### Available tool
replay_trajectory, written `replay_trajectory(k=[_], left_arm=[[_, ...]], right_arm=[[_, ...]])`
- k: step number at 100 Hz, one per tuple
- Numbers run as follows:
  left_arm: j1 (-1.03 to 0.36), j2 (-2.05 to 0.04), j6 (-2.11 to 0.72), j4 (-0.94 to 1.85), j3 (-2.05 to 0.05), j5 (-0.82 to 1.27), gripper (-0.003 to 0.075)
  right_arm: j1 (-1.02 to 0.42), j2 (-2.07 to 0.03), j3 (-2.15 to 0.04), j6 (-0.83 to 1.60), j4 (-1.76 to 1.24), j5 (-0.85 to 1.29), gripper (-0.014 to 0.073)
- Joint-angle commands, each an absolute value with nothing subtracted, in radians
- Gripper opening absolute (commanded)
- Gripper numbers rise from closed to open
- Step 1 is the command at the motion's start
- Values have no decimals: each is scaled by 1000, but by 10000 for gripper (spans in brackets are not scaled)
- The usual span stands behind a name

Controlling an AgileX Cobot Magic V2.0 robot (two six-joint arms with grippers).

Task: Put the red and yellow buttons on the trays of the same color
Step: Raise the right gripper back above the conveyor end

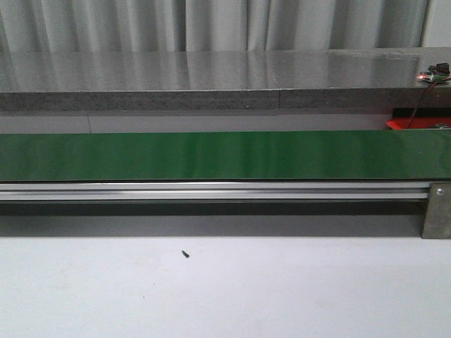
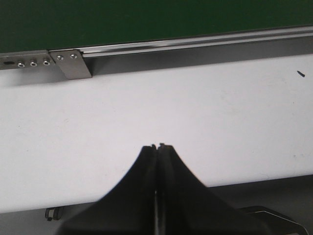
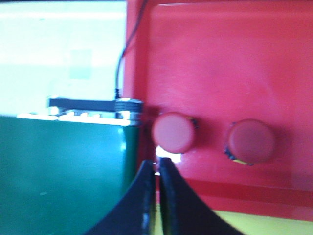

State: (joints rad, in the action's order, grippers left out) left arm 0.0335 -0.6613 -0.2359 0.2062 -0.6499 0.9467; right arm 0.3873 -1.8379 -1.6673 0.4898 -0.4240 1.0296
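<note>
From my station the white bench (image 1: 225,296) fills the near half of the front view, and across it runs the green conveyor belt (image 1: 211,156) on its aluminium rail (image 1: 211,190); nothing is riding on the stretch of belt I can see, and neither arm shows in that view. At the far right only a sliver of the red tray (image 1: 403,124) peeks past the belt's end. The right wrist camera gives me the better look: the red tray (image 3: 220,58) sits just beside the end of the belt, and two red buttons lie on it side by side but apart, one (image 3: 173,132) close to the tray's edge nearest the belt, the other (image 3: 250,141) further in. I judge the red half of the job at least partly done. A strip of yellow (image 3: 264,223) shows past the red tray's rim, probably the yellow tray, but too little is visible to say whether anything is on it, and I see no yellow button anywhere, so that half remains open. The right hand (image 3: 157,169) hovers by the nearer button with its fingers pressed nearly together and holding nothing. The left hand (image 2: 157,147) hangs over bare bench, fingers closed together, also carrying nothing. A small dark speck (image 1: 185,254) lies on the bench.
</note>
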Motion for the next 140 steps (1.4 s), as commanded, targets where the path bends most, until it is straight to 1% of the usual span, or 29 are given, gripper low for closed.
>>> replay_trajectory(k=[1, 15, 29, 52, 88, 98, 110, 130, 140], left_arm=[[27, -661, -236, 224, -676, 899, -20], [27, -661, -236, 224, -676, 899, -20], [27, -661, -236, 224, -676, 899, -20], [27, -661, -236, 224, -676, 899, -20], [27, -661, -236, 224, -676, 899, -20], [27, -661, -236, 224, -676, 899, -20], [27, -661, -236, 224, -676, 899, -20], [27, -661, -236, 224, -676, 899, -20], [27, -661, -236, 224, -676, 899, -20]], right_arm=[[367, -1747, -1692, 494, -466, 1040, -55], [319, -1685, -1678, 494, -465, 1032, -59], [271, -1600, -1601, 448, -454, 966, -59], [203, -1410, -1375, 404, -395, 770, -59], [200, -1119, -1007, 398, -367, 464, -59], [195, -1053, -922, 378, -362, 413, -59], [165, -995, -839, 291, -268, 387, -59], [86, -913, -732, -32, 18, 323, -59], [55, -887, -695, -55, 62, 321, -59]])
